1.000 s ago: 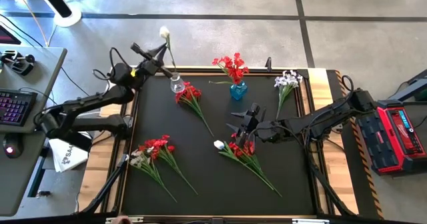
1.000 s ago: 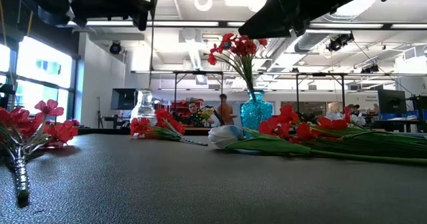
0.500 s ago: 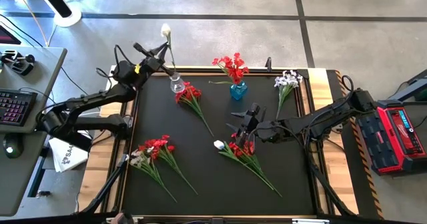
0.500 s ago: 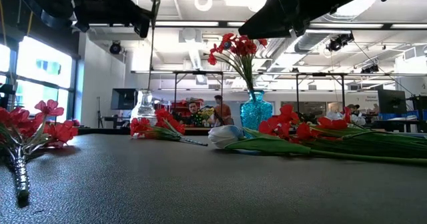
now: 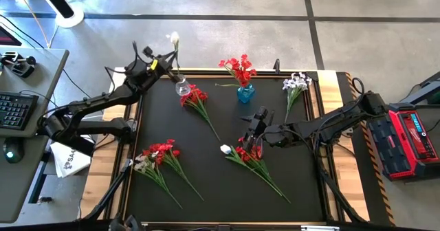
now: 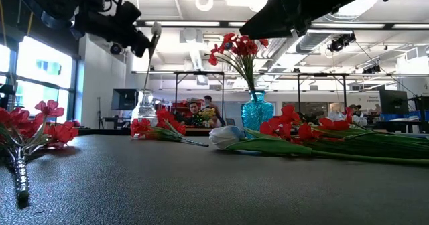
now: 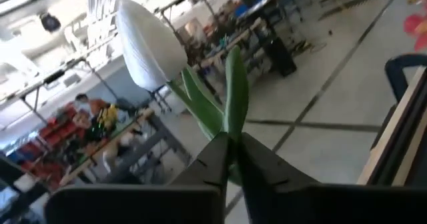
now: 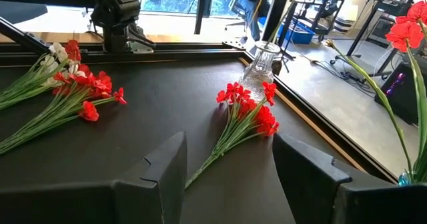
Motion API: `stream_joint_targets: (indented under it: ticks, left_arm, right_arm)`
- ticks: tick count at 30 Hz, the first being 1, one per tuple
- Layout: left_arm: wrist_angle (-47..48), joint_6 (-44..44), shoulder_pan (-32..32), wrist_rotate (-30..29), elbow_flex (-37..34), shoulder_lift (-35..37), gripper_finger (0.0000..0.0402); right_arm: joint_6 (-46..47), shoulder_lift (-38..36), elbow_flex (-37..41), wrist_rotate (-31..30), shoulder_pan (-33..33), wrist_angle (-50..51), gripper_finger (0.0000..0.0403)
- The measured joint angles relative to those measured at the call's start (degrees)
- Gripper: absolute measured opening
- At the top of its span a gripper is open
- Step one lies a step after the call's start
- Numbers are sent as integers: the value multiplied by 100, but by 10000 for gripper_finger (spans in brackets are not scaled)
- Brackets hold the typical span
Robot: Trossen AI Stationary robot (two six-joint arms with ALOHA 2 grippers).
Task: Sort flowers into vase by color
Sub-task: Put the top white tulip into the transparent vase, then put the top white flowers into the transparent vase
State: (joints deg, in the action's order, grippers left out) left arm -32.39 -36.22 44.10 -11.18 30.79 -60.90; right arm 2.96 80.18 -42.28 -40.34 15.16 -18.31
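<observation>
Pinching a white tulip's (image 7: 152,45) stem above the clear glass vase (image 5: 182,87), the left gripper (image 7: 232,147) is clamped tight; the right gripper (image 8: 227,164) hovers spread over red flowers (image 5: 249,155).

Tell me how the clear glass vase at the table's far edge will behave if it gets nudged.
The clear glass vase looks small and narrow-necked, so it is probably light and apt to tip. The tall white tulip, once standing in it, would likely make it top-heavy. Being glass, it may slide and could break.
</observation>
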Motion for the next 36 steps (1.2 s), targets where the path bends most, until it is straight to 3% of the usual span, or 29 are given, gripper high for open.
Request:
stream_joint_targets:
  ticks: [8,14,19,27,30,36]
  left_arm:
    - [559,227,7,-541,0,44,125]
    - [1282,303,-328,-1416,0,405,157]
    - [1901,521,-1099,-2089,0,1046,158]
    - [2299,1083,-2743,-2267,7,1947,158]
    - [2857,1737,-3563,-2169,7,2155,158]
    - [3698,2653,-5132,-2141,7,1992,158]
  right_arm:
    - [1,0,0,0,0,0,195]
    - [0,0,0,2,0,0,195]
    - [1,0,0,2,0,0,195]
    - [-23,0,0,68,38,51,195]
    - [309,-8,-112,-217,89,815,195]
    - [2327,-85,-1171,-64,177,4310,195]
